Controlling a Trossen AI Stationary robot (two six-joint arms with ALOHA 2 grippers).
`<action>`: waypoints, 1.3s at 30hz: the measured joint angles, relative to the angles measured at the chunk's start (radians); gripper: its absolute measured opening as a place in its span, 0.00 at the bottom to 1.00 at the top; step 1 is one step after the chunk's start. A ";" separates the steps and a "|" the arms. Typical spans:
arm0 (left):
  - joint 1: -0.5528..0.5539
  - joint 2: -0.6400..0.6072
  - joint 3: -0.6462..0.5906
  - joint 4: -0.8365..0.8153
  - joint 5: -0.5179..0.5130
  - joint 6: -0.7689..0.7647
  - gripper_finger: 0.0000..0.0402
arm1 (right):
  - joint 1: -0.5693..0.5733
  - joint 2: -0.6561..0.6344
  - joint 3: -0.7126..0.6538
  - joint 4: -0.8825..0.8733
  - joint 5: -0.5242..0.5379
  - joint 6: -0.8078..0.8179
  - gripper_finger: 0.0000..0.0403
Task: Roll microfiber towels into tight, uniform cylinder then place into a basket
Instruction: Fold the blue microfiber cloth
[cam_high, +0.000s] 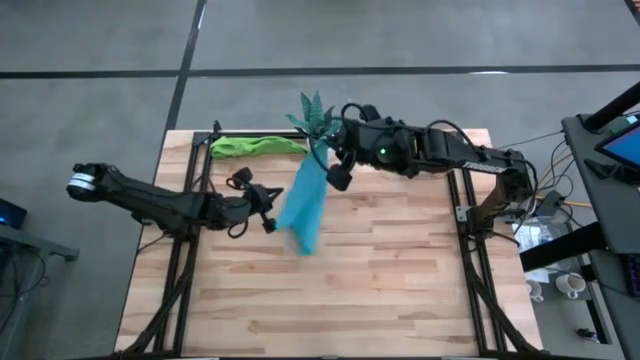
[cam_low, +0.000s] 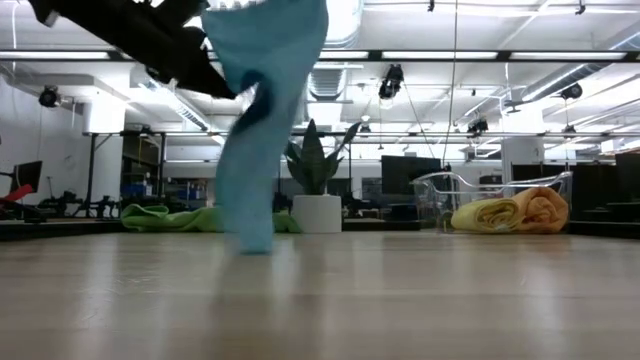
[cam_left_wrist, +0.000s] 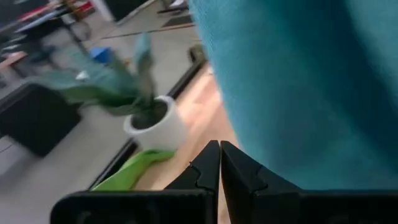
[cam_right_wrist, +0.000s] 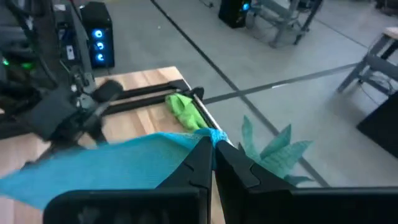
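Light-blue microfiber towel (cam_high: 303, 205) hangs in the air between the right gripper (cam_high: 337, 178), pinched onto its upper corner, and the left gripper (cam_high: 268, 210), closed beside its side edge, with only its lowest tip near the pale wooden surface (cam_high: 400, 290). With such a thin pinch, the corner could slip free, or the towel could drag the spiky green potted plant (cam_high: 316, 118) or land crumpled rather than flat. No brand, label or writing is readable.

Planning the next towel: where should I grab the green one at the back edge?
Take the green towel at the end away from the potted plant, coming straight down. It lies bunched in a long low strip along the back edge of the table, and leaves crowd its other end.
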 joint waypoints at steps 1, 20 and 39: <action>-0.001 -0.010 0.000 -0.019 -0.022 -0.017 0.00 | -0.002 -0.003 0.002 -0.012 -0.001 0.005 0.02; 0.002 -0.024 -0.003 -0.079 -0.088 -0.055 0.00 | -0.003 0.002 -0.006 -0.087 -0.017 0.053 0.02; 0.016 -0.071 -0.001 -0.200 -0.322 -0.027 0.09 | -0.060 0.009 -0.064 -0.088 -0.017 0.105 0.02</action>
